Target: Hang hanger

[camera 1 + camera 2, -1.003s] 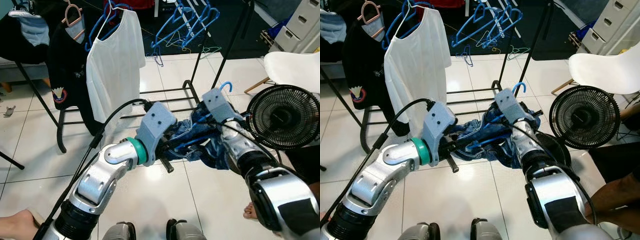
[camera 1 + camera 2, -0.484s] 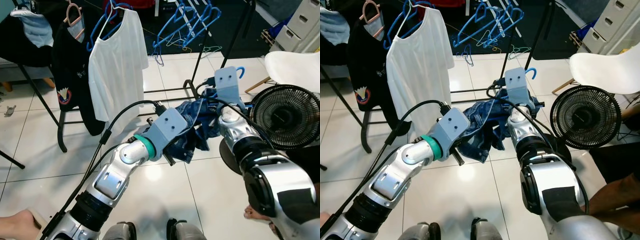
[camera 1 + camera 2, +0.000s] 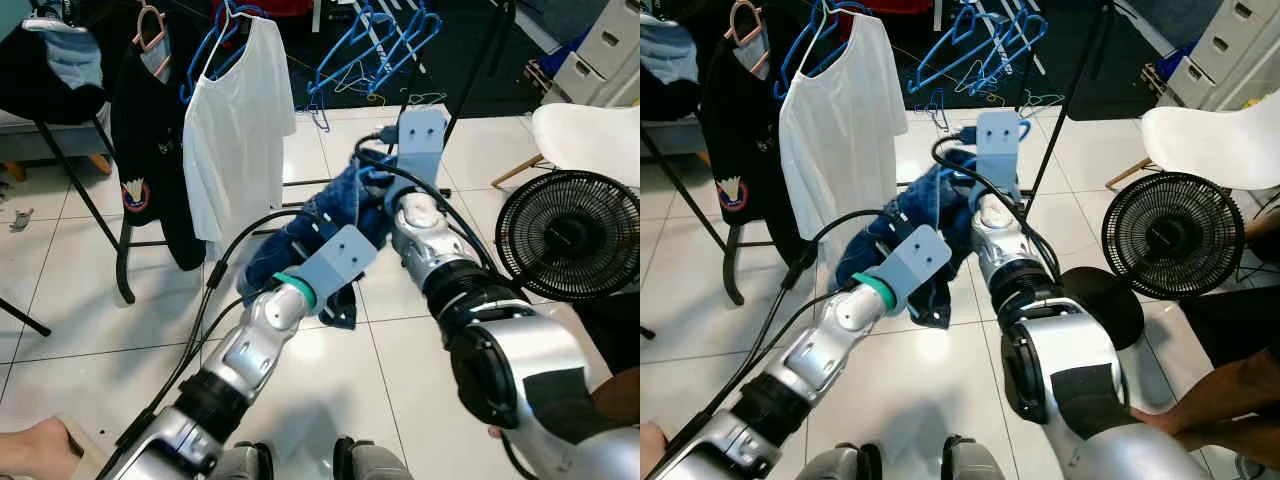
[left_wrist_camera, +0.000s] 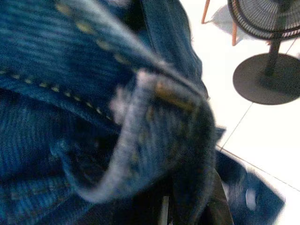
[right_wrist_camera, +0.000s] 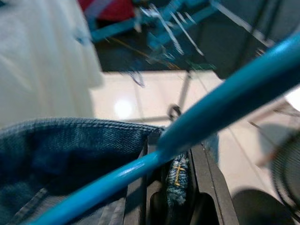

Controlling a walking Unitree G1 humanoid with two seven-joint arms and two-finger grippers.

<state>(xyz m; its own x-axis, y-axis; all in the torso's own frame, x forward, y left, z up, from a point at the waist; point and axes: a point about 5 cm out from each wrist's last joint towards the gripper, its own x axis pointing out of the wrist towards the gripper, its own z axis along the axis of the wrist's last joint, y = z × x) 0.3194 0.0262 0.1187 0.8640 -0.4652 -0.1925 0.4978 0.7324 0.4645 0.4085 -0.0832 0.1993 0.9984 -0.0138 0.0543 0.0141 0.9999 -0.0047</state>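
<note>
The blue hanger (image 5: 197,126) carries a pair of denim jeans (image 3: 300,240), and it lies between the jaws of the right gripper (image 5: 176,154), which pinch its plastic bar together with a fold of denim, while the left gripper (image 3: 335,262) sits below and to the left of it, buried in the cloth; whether its jaws are spread or pressed together I cannot tell. The jeans look heavy and limp, likely to sag and swing, whereas the hanger is stiff, light and smooth, so it could slide in the grip; holding the bar near its hook and supporting the cloth from beneath seems wise. Compared with half a second ago, the left arm has dropped while the right has risen and reached further toward the clothes rack (image 3: 470,80), carrying the bundle above the jaws' earlier position
</note>
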